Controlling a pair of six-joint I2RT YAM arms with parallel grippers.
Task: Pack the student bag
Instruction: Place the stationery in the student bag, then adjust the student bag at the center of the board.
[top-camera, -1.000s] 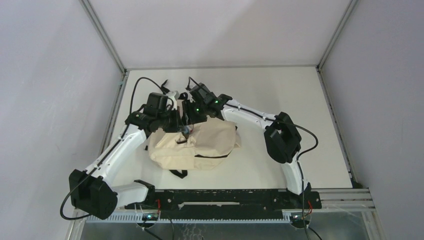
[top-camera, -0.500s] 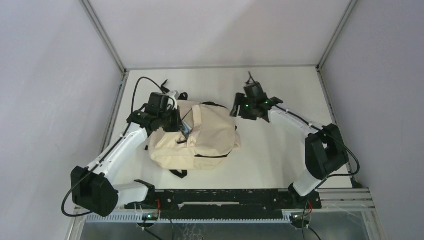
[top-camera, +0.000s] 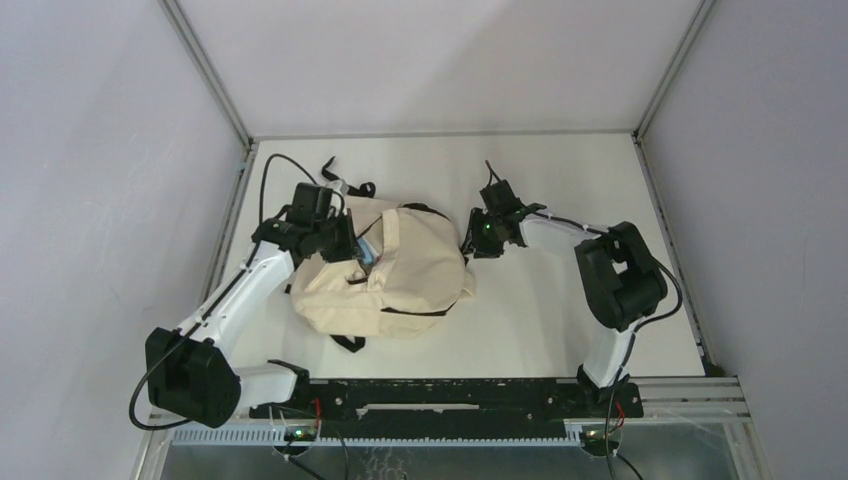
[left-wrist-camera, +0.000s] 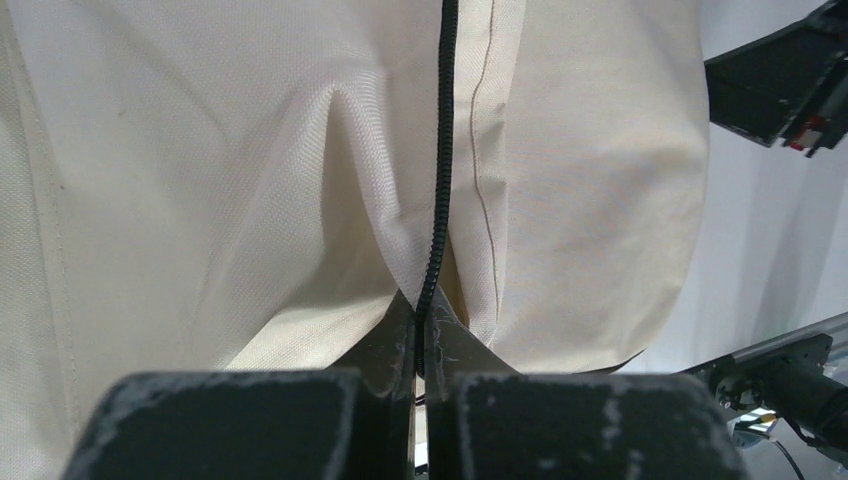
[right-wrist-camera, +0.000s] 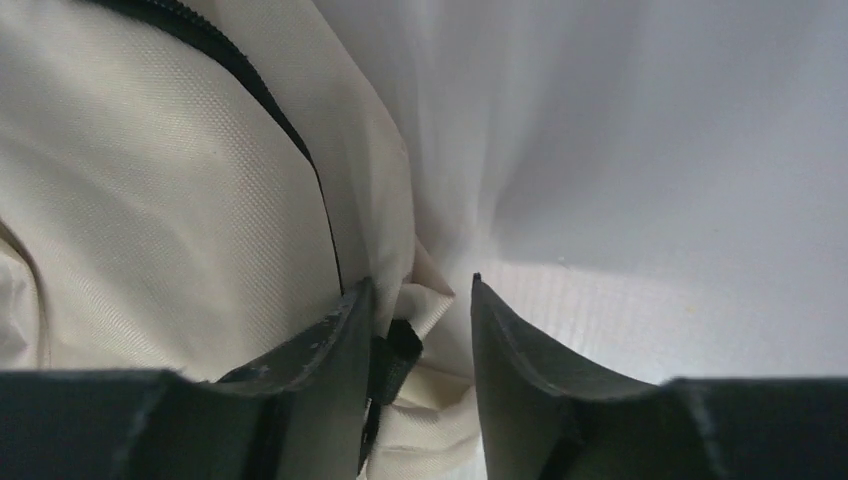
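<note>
The student bag (top-camera: 400, 270), cream fabric with black straps, lies left of the middle of the table. My left gripper (top-camera: 352, 250) is at the bag's left upper side. In the left wrist view it (left-wrist-camera: 425, 335) is shut on the bag's black zipper line (left-wrist-camera: 440, 180) and the fabric beside it. My right gripper (top-camera: 468, 243) is at the bag's right edge. In the right wrist view it (right-wrist-camera: 420, 310) is open, with a corner of cream fabric and a black tab (right-wrist-camera: 400, 345) between its fingers.
Black straps (top-camera: 345, 185) trail from the bag's far end toward the back left. Another strap (top-camera: 350, 343) sticks out at the bag's near edge. White table (top-camera: 560, 320) lies to the right of the bag; walls enclose three sides.
My right arm swung away from the bag's top to the right, then came back down to the bag's right edge. The bag shifted slightly. My left gripper stayed clamped on it.
</note>
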